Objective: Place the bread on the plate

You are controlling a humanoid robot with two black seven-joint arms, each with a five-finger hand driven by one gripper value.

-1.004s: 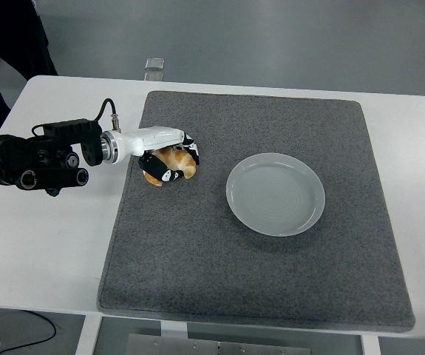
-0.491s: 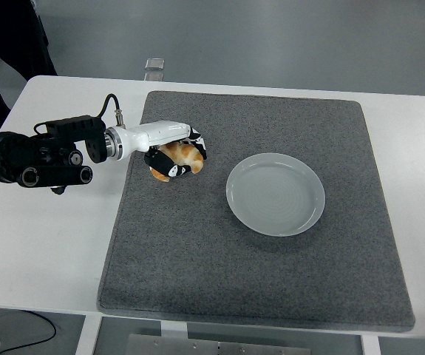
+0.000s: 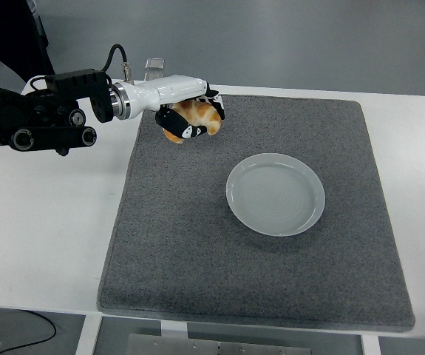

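A golden-brown piece of bread [image 3: 195, 118] hangs in the air above the far left part of the grey mat, held from the side by my left hand [image 3: 190, 118]. The hand's white back and black fingers wrap round the bread. An empty pale grey plate [image 3: 275, 194] lies on the mat to the right of the hand and nearer to me, well apart from the bread. My right arm does not show in the head view.
The grey mat [image 3: 256, 281] covers most of the white table [image 3: 42, 229]. A small clear object [image 3: 154, 69] stands at the table's far edge behind the hand. A dark figure [image 3: 5, 37] shows at the top left.
My left hand has lifted the bread off the mat and carried it up and to the right, towards the far edge. The plate has stayed put.
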